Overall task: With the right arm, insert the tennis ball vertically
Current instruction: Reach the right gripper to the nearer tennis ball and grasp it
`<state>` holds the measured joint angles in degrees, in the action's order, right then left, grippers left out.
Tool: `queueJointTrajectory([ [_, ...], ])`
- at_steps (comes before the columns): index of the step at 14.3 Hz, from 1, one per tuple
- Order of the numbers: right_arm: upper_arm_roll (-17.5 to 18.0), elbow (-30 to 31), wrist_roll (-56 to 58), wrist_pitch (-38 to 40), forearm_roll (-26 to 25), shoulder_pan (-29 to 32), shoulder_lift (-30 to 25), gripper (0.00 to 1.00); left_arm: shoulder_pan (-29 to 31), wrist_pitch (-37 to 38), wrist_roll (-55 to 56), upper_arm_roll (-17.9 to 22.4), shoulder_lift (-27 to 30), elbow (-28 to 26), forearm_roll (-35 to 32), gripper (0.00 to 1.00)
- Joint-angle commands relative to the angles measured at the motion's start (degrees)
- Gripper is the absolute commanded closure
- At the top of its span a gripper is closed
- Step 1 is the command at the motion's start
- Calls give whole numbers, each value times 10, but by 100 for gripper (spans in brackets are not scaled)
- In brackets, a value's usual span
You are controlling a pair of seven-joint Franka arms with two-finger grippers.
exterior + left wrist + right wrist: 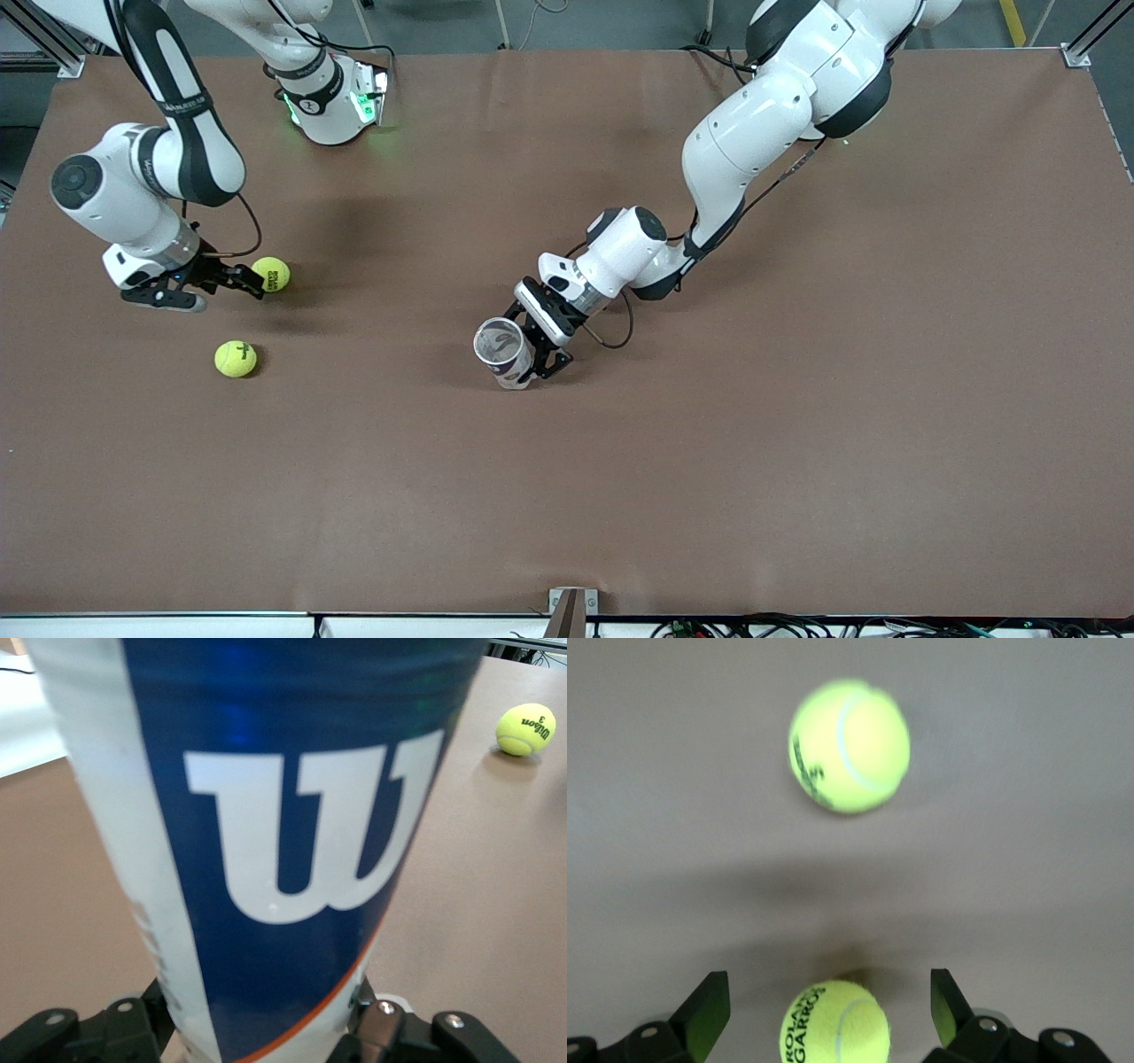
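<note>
1. Right gripper [232, 281], jaws spread wide, is placed just above the Roland Garros tennis ball [271, 274] on the desk [797, 443]; lowering is needed before closing.
2. Left gripper [532, 354] has its jaws pinching the upright Wilson ball can [503, 352].
3. The second tennis ball [236, 359] lies near; open desk runs between balls and can.

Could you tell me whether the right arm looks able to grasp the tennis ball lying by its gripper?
Probably yes: the right gripper is open, the tennis ball lies below its fingers, and nothing blocks it.
</note>
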<state>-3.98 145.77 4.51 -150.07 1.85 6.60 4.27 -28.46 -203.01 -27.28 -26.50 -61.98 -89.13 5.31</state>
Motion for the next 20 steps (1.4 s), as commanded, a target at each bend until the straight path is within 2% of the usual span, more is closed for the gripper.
queueJointTrajectory([
  [1,5,14,4,-35,7,10,26,0,0,-5,-1,-2,3,-3,4,25],
  [4,6,36,3,-69,7,10,39,0,0,-5,-1,-2,4,-4,4,25],
  [17,7,64,1,-64,8,8,49,1,-2,-5,-1,-2,5,-3,2,25],
  [19,7,64,1,-63,7,7,50,7,-2,-5,-1,-2,5,-3,2,25],
  [20,7,64,1,-62,7,6,50,14,-2,-5,-2,-2,5,-2,1,25],
])
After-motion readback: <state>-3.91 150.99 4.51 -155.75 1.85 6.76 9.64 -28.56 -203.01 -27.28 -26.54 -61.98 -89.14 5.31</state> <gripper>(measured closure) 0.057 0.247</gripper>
